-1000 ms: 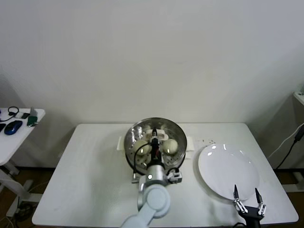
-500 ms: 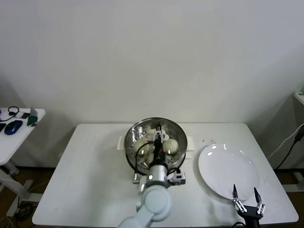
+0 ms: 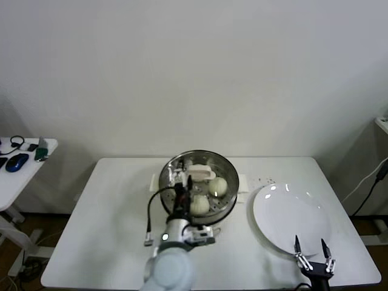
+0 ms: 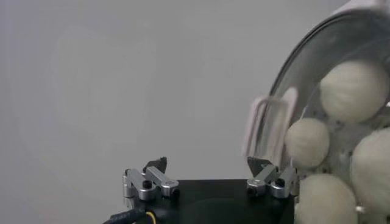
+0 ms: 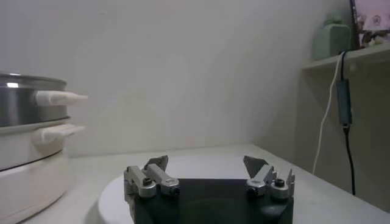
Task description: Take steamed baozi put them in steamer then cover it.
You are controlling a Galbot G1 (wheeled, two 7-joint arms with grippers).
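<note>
The steamer (image 3: 167, 189) stands at the table's middle on its white cooker base (image 5: 30, 173). The glass cover lies on it, its whitish handle (image 3: 199, 175) in the middle; the handle also shows in the left wrist view (image 4: 268, 125). Several cream-white baozi (image 4: 355, 90) lie inside under the glass, two of them plain in the head view (image 3: 218, 186). My left gripper (image 3: 182, 189) is open and empty at the steamer's near-left side, beside the handle and apart from it (image 4: 207, 167). My right gripper (image 3: 312, 251) is open and empty over the white plate's near edge.
An empty white plate (image 3: 291, 218) lies right of the steamer. A side table (image 3: 24, 163) with small items stands far left. A cable (image 3: 370, 182) hangs at the far right. In the right wrist view the steamer (image 5: 24, 103) shows left of the plate (image 5: 116, 189).
My left gripper has drawn back and to the left from over the steamer's middle, and the cover's handle now shows free. The right arm has barely moved.
</note>
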